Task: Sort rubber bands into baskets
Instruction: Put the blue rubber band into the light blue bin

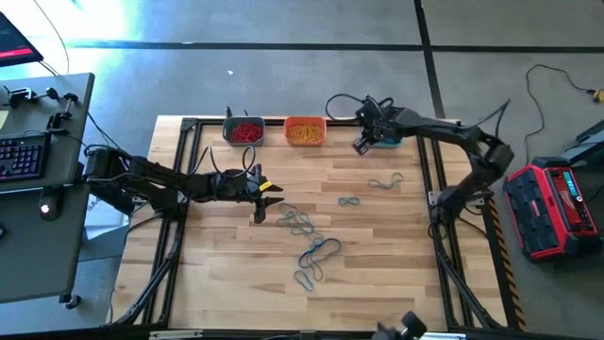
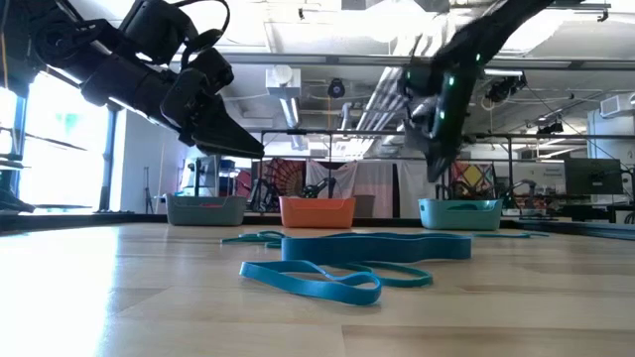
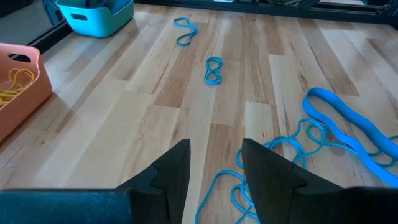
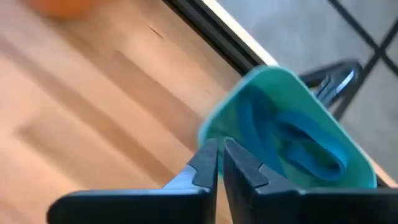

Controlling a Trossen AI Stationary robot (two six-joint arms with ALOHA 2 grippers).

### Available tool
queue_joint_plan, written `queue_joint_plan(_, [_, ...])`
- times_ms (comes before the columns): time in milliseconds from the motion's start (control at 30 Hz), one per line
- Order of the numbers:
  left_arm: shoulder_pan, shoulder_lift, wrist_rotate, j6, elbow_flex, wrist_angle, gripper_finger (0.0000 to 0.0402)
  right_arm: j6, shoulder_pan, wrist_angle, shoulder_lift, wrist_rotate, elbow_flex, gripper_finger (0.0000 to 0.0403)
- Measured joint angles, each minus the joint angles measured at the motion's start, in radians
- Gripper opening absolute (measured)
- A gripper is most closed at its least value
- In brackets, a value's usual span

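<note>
Sorting looks well along: red bands (image 1: 245,129) fill the grey basket (image 1: 243,131), yellow ones (image 1: 304,132) the orange basket (image 1: 305,131), yet a tangle of blue bands (image 1: 307,236) lies mid-tabletop (image 1: 377,255). The right tool (image 4: 220,163) hangs over the teal basket (image 4: 348,155), nearly clenched and empty. The left tool (image 3: 214,168), parted, holds nothing beside the tangle.

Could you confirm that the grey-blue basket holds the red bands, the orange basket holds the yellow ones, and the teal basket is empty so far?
Not quite: the teal basket is not empty. The right wrist view shows blue bands lying inside it. The rest stands: the high view shows red bands in the grey-blue basket and yellow ones in the orange basket.
</note>
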Motion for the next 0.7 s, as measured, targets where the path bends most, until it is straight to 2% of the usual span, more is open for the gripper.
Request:
queue_joint_plan(167, [0.000,0.000,0.000,0.000,0.000,-0.002,0.0138,-0.014,0.136,-0.024,-0.070,-0.035,0.000,0.0017])
queue_joint_plan(267, [0.000,0.000,0.000,0.000,0.000,-0.007,0.0138,-0.014,0.228,-0.035,-0.077,-0.104,0.000,0.0003])
queue_joint_plan(467, [0.000,0.000,0.000,0.001,0.000,-0.050,0.0138,-0.005,0.441,0.043,-0.075,-0.232,-0.076,0.0011])
queue_joint_plan(600, [0.000,0.000,0.000,0.001,0.000,-0.064,0.0138,0.062,0.594,0.082,-0.075,-0.303,-0.146,0.0011])
queue_joint_plan(700, [0.000,0.000,0.000,0.003,0.000,-0.058,0.0138,0.165,0.701,0.124,-0.075,-0.316,-0.189,0.0012])
